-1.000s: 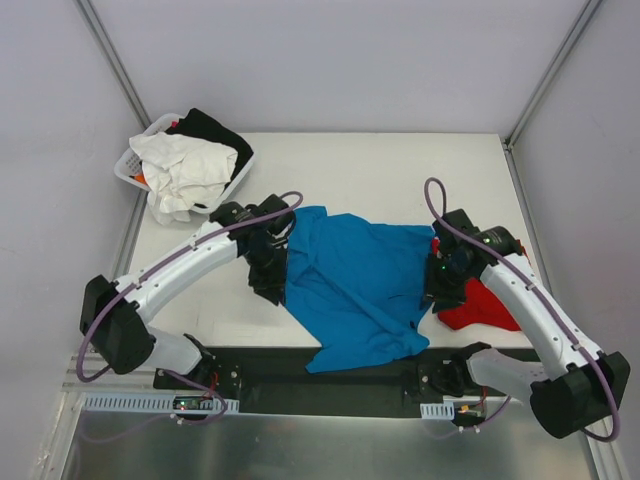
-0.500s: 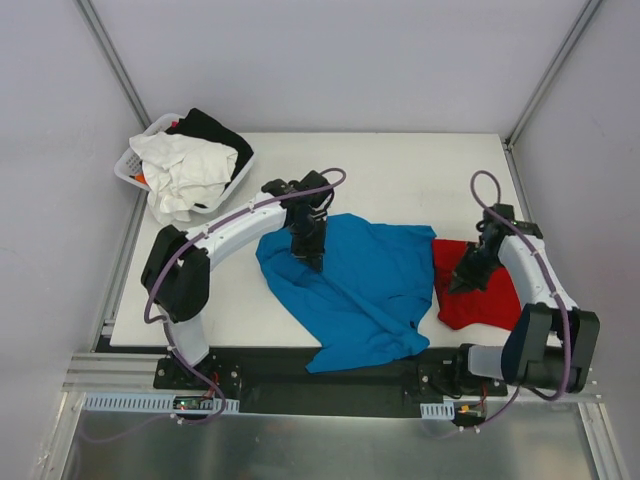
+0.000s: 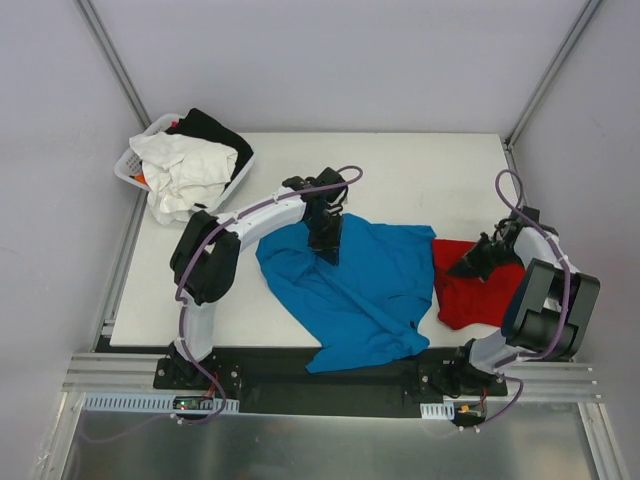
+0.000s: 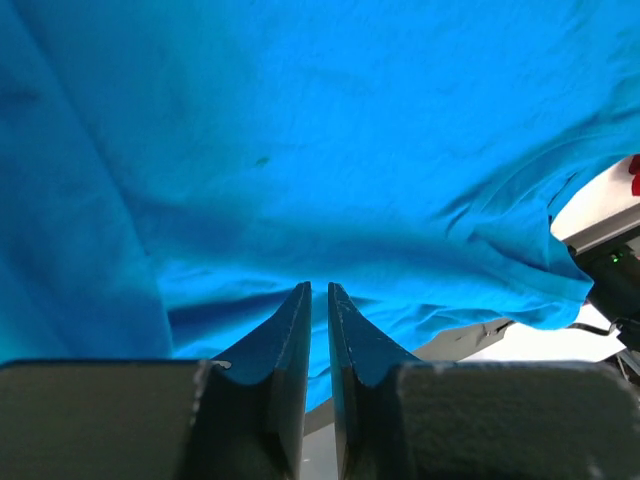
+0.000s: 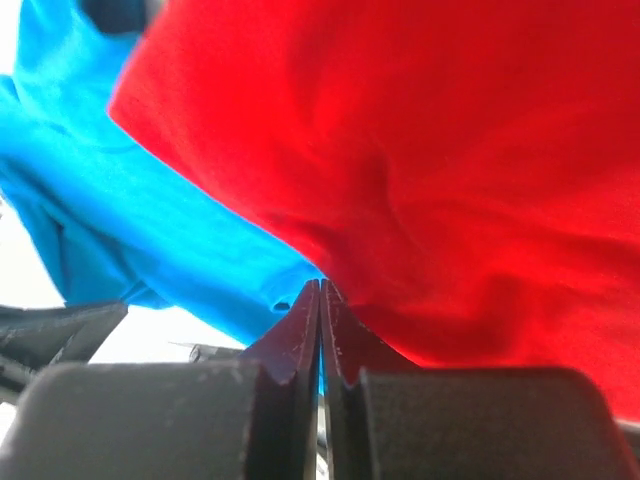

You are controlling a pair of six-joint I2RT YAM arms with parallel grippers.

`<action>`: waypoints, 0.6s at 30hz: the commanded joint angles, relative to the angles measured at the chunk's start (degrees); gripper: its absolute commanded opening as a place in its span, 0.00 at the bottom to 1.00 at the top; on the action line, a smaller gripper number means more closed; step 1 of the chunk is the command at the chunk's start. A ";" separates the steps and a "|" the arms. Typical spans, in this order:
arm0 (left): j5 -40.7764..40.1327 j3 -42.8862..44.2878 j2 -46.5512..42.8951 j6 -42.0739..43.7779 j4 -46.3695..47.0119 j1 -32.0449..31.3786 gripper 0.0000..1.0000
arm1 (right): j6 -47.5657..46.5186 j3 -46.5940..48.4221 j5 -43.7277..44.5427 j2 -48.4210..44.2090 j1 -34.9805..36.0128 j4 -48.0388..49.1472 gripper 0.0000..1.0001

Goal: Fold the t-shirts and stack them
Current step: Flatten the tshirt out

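Observation:
The turquoise-blue t-shirt [image 3: 370, 285] lies spread and creased on the middle of the table, its lower hem over the near edge. The red t-shirt [image 3: 470, 295] lies bunched just to its right, and their edges meet. My left gripper [image 3: 328, 252] is low over the blue t-shirt's [image 4: 320, 130] upper middle. Its jaws [image 4: 319, 287] are nearly together with a thin slit, and nothing shows between them. My right gripper [image 3: 458, 270] is over the red t-shirt's [image 5: 450, 150] left part. It is shut [image 5: 320, 283], with its tips by the seam between red and blue cloth [image 5: 150, 230].
A white basket [image 3: 128, 165] stands at the table's back left corner, holding a white garment [image 3: 180, 170] and a black one [image 3: 215, 130]. Bare tabletop [image 3: 400, 170] lies behind the shirts. A black rail [image 3: 280, 372] runs along the near edge.
My left gripper moved from the blue shirt's left edge to its upper middle. My right gripper left the blue shirt's right edge, shut, and drew back over the red shirt.

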 commanded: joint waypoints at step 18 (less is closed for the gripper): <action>-0.04 -6.23 -10.37 -3.27 -1.21 0.98 0.14 | 6.95 -12.51 -8.99 6.63 -12.92 17.80 0.01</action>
